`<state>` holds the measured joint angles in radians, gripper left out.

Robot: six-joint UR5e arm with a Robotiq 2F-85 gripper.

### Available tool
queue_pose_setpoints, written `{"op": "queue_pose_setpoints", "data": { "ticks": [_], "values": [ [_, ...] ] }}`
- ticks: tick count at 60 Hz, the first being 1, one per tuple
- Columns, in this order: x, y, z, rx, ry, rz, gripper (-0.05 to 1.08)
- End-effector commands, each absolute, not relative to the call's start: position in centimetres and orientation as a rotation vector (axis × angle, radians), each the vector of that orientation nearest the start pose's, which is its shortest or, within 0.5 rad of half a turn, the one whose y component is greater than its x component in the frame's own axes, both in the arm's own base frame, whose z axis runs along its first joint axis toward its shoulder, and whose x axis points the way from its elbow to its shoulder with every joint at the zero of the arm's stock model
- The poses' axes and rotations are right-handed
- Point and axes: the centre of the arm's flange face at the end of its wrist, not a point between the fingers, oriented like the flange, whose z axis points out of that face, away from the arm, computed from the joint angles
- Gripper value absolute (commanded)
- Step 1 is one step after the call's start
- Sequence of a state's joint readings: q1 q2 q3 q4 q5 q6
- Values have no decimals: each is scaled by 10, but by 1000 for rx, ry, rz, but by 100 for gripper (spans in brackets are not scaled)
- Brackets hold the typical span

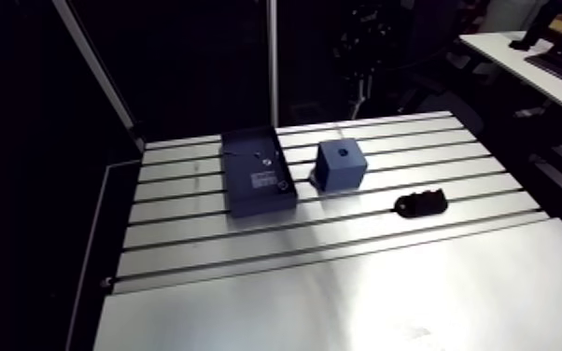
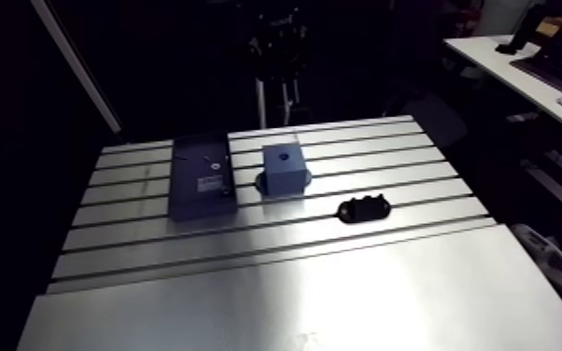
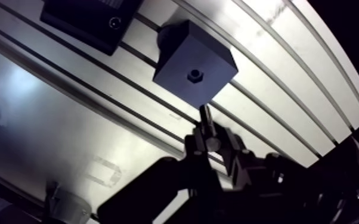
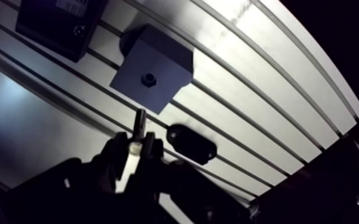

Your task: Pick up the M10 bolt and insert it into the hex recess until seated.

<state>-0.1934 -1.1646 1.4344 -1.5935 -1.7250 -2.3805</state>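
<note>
A blue-grey block (image 3: 195, 62) stands on the slotted table, with a small hex recess (image 3: 194, 75) in its top face. In the wrist view my gripper (image 3: 210, 143) is shut on the M10 bolt (image 4: 138, 126). The bolt's shank sticks out ahead of the fingers and points toward the block. The bolt tip hangs above the table just short of the block's near edge, apart from it. The arm view shows the block (image 1: 342, 165) near the table's middle; my gripper shows dark at the top, above the block.
A dark open tray (image 1: 257, 173) with a few small parts lies just left of the block. A black oblong piece (image 1: 421, 202) lies on the table to the block's right. The aluminium table (image 1: 341, 299) has long slots running across it.
</note>
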Motion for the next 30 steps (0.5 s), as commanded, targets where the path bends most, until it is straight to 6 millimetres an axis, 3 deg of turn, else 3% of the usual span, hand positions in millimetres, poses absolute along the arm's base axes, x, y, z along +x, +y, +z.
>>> {"op": "queue_pose_setpoints", "data": {
  "ticks": [1, 30],
  "values": [
    [-633, 3, 318, -892, 2692, 16, 75],
    [-636, 3, 300, -888, 2686, 8, 75]
  ]
}}
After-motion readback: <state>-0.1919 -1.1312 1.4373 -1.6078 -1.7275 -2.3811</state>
